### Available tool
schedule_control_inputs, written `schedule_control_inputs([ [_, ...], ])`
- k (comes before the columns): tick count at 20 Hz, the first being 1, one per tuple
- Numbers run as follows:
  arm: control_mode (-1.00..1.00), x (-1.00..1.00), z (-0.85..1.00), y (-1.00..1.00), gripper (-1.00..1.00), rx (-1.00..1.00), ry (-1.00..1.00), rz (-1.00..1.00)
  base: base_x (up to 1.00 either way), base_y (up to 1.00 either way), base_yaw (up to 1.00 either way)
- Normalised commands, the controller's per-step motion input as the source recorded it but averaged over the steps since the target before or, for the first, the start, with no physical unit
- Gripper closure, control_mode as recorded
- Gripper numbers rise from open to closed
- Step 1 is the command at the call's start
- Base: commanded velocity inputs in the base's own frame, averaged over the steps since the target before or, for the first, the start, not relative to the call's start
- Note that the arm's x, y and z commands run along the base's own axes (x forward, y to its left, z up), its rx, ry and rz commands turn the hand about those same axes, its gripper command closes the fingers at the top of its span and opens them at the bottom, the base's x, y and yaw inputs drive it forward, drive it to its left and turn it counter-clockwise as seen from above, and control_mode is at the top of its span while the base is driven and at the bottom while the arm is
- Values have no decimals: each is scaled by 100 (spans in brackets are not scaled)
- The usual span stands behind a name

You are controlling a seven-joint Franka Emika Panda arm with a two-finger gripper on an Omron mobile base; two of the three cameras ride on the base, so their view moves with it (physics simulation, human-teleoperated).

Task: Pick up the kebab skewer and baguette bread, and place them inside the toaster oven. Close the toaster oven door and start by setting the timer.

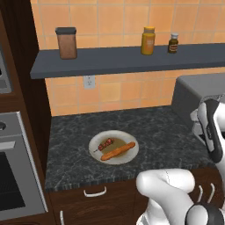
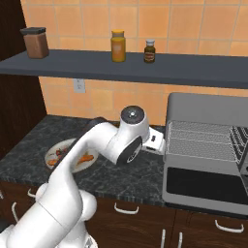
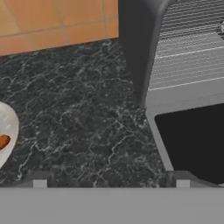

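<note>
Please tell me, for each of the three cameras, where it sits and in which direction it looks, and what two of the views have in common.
Left base view: behind the arm, left; looks forward and down at the plate with kebab skewer and baguette bread; white arm lower right.
Right base view: behind, right; faces the toaster oven, its door down; arm lower left.
Hand view: on the hand, looking down at the counter; open gripper at bottom.
Both base views share the plate.

You've got the kebab skewer (image 1: 106, 144) beside the baguette bread (image 1: 118, 151), both plated; toaster oven (image 2: 206, 150) stands with its toaster oven door (image 2: 206, 185) dropped open.
</note>
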Motion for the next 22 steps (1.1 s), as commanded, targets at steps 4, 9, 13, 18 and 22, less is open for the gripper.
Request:
schedule_control_inputs([
  [4, -100, 4, -18, -100, -100, -2, -22, -10, 0, 0, 0],
  [9, -100, 1, -12, -99, -100, -5, -19, -7, 0, 0, 0],
  [13, -100, 13, -8, -93, -100, -9, -13, -12, 0, 0, 0],
  [18, -100, 12, 1, -76, -100, -4, -8, -17, 0, 0, 0],
  [22, -100, 6, 18, -69, -100, -4, -6, -17, 0, 0, 0],
])
